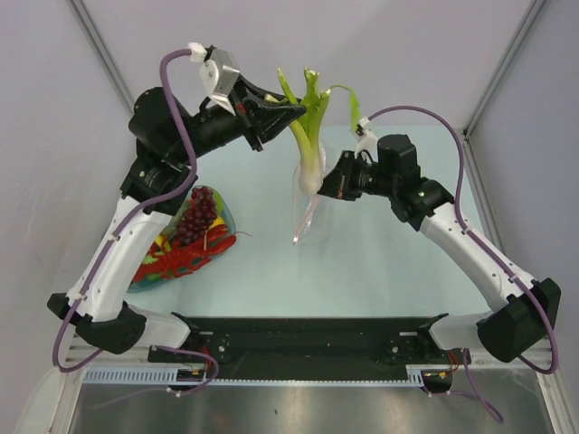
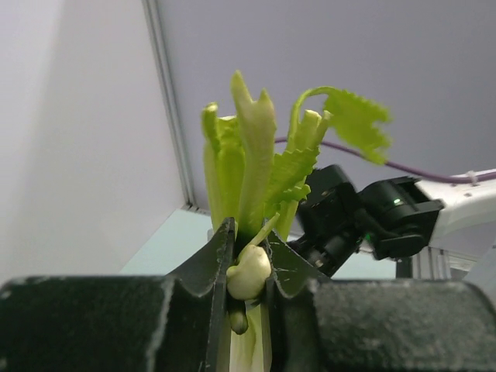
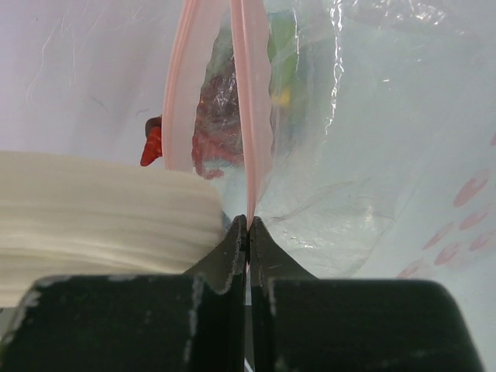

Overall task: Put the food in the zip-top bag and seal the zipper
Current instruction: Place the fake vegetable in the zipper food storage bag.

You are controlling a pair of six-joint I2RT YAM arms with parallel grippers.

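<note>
The left hand gripped the celery upright above the bag, while the right hand pinched the zipper, apparently holding it up for loading.

A translucent blue-green plastic dish lies on the pale mint table top, lower than the left gripper and to its left, toward the near edge. The table top spreads out under this gripper. Behind the gripper stand plain grey-lilac wall panels, and slanted silver metal posts run on both of its sides. Much nearer than the gripper, a flat black bar crosses the table edge. After it come a white toothed strip and a brushed grey metal ledge.
</note>
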